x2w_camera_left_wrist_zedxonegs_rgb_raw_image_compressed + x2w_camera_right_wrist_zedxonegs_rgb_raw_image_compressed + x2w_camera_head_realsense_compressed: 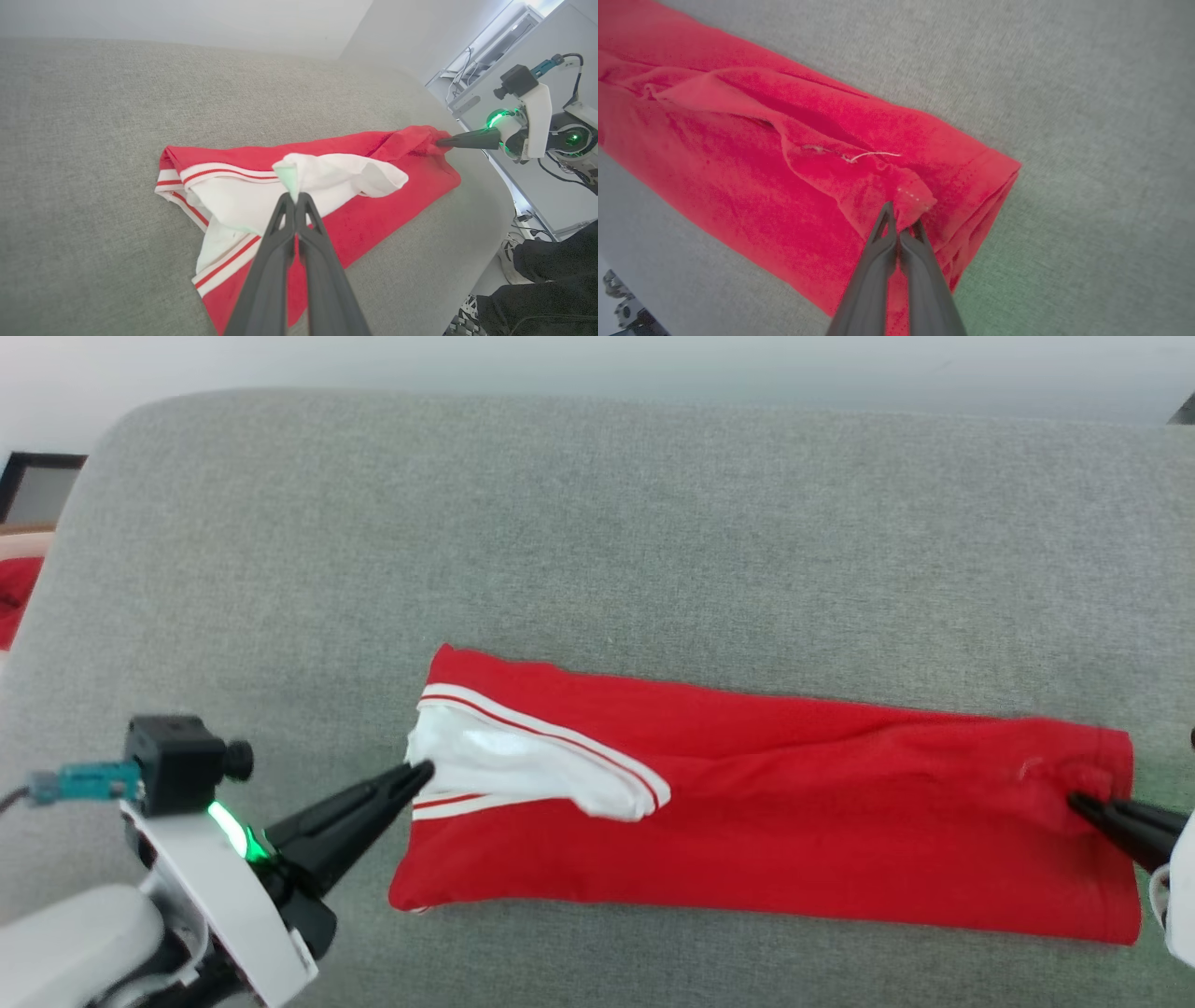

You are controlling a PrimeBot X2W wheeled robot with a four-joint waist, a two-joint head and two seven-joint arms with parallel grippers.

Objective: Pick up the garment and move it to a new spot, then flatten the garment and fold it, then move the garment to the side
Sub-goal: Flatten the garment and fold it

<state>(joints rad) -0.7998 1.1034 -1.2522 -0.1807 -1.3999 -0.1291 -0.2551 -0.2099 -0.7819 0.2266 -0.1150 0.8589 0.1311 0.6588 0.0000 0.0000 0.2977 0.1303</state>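
Note:
The garment (794,803), a red T-shirt with white sleeves and striped trim, lies folded into a long band across the grey cushion (597,523). My left gripper (425,770) is shut on the white sleeve at the band's left end; in the left wrist view a tuft of white cloth (292,179) is pinched at its tips (295,199). My right gripper (1075,800) is shut on a raised red fold near the hem at the right end, and the right wrist view shows the fold (915,200) caught between its tips (901,226).
The cushion's right edge (486,196) drops off just past the garment's hem. A person's dark clothing and shoe (551,289) show beyond that edge. Another red cloth (17,597) lies off the cushion at far left. Bare cushion stretches behind the garment.

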